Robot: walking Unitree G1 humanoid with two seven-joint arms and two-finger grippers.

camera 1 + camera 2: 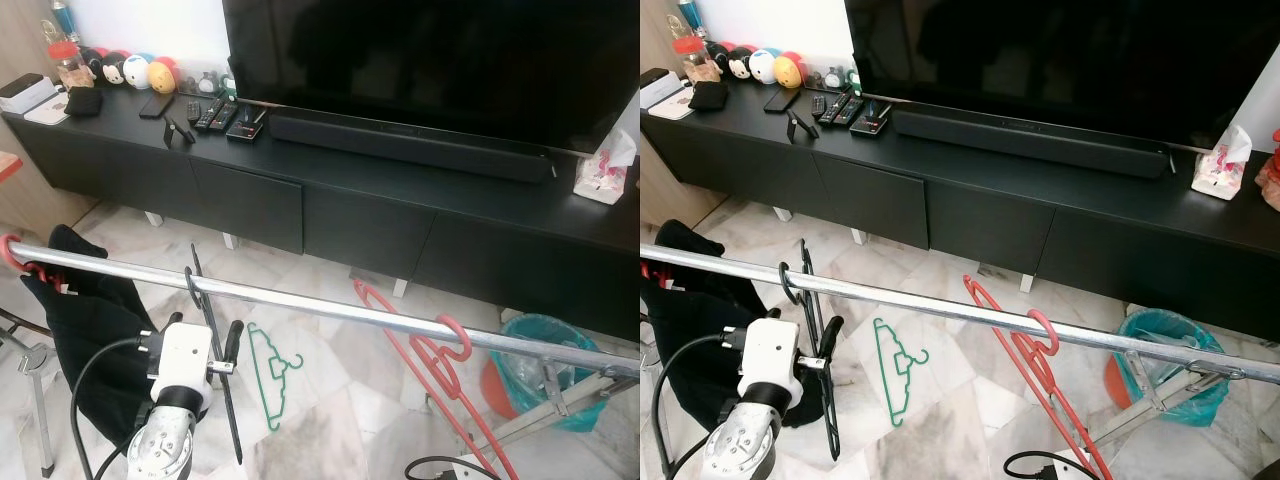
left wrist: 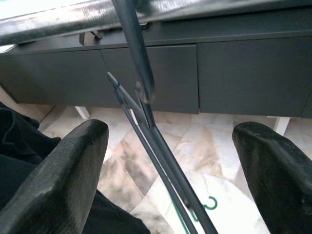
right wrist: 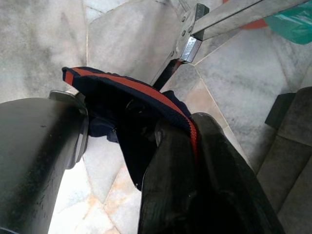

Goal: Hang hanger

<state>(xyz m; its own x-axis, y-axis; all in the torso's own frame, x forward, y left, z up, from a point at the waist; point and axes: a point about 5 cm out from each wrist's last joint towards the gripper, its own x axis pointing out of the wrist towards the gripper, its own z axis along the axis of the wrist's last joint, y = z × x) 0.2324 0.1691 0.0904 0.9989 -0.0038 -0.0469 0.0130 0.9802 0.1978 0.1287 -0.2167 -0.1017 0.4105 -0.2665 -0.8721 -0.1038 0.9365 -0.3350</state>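
The black hanger (image 1: 213, 340) hangs by its hook over the rail (image 1: 330, 310), just ahead of the left gripper (image 2: 170, 161), whose fingers stand apart on either side of the hanger's wires without touching them, which suggests a release once the rail takes the weight. The hanger's long axis runs steeply downward from the rail, hook uppermost. The right gripper (image 3: 187, 146) is clamped on a dark red-trimmed cloth (image 3: 126, 92), apparently kept clear of the rail.
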